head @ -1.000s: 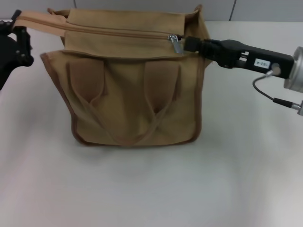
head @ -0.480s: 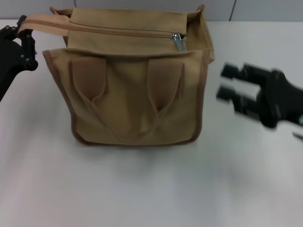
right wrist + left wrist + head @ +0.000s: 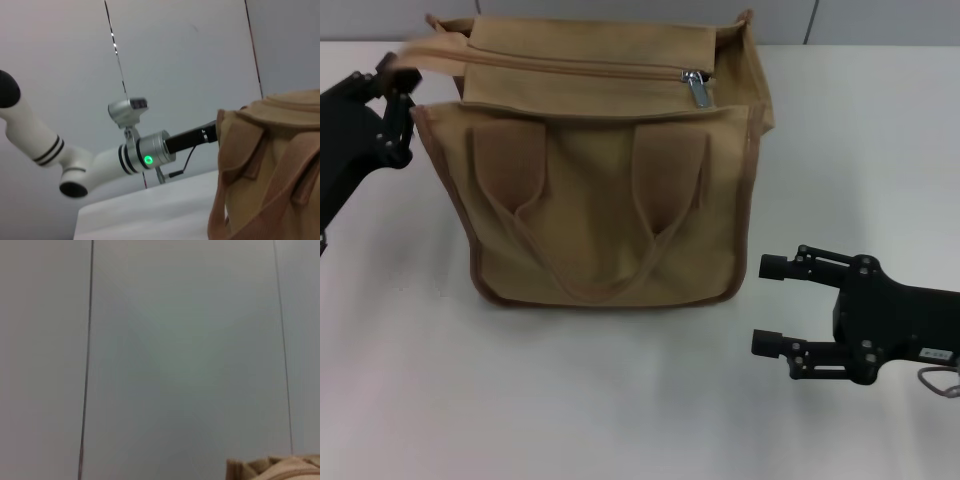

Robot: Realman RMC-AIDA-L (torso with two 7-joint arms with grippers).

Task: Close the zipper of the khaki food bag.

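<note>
The right gripper [image 3: 770, 305] sits at the lower right of the head view, low over the white table [image 3: 620, 400]. Its two black fingers [image 3: 782, 266] point toward the picture's left and stand well apart, one above the other in the frame, with nothing between them. Its dark body runs off the right edge, level with the table, and it is clear of the khaki food bag [image 3: 605, 190], just beside the bag's lower right corner.

The left gripper [image 3: 392, 82] is at the upper left of the head view. Its black arm comes in from the left edge and slants upward to the bag's top left corner. The fingertips close on the tan zipper tape end [image 3: 420, 50] that sticks out past the bag's side, and appear to pinch it. In the right wrist view the left arm [image 3: 90, 160] shows as white and silver links with a green light, reaching in from the left to the bag's edge.

The bag stands upright in the upper middle of the head view, front pocket and one looped handle [image 3: 590, 250] facing the camera. The zipper [image 3: 570, 68] runs across the bag's top, and its silver pull tab [image 3: 697, 90] hangs near the right end.

The left wrist view shows mostly a grey panelled wall [image 3: 175, 340], with a scrap of tan fabric at its lower right corner.
</note>
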